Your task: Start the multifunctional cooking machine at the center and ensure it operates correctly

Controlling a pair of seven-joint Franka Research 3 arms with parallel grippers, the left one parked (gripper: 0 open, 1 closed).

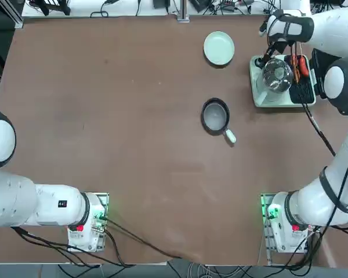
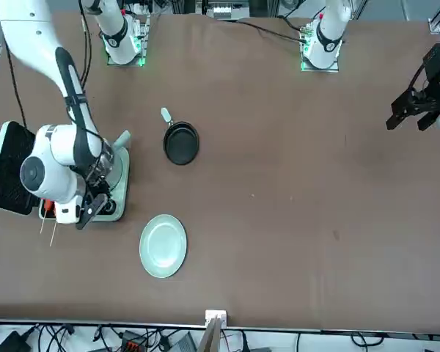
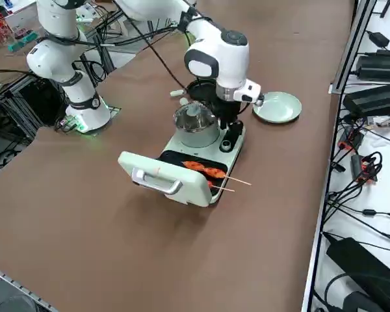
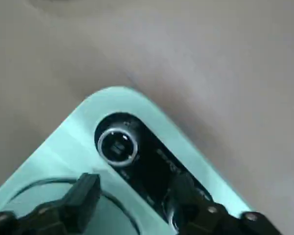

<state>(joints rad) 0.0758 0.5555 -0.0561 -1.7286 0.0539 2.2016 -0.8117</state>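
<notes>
Cooking machine: table's far right corner area, lid folded open.
Right gripper: jaws parted, empty, hovering over the control strip.
Knob: just turned and let go.

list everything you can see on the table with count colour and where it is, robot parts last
pale mint-green rectangular cooking machine: 1, mint green, at the table's far right from the robot, not its centre
round glass-lidded pot: 1, shiny silver, on the machine
black grill plate: 1, black, on the machine beside the pot, orange skewered food on it
hinged lid: 1, mint outside, black inside, swung open
round control knobs: 2, silver and black, on the machine's dark front panel
small frying pan with white handle: 1, black, mid-table
round plate: 1, pale green, toward the far edge
brown table: 1
right gripper: 1, black fingers open, over the control panel
</notes>
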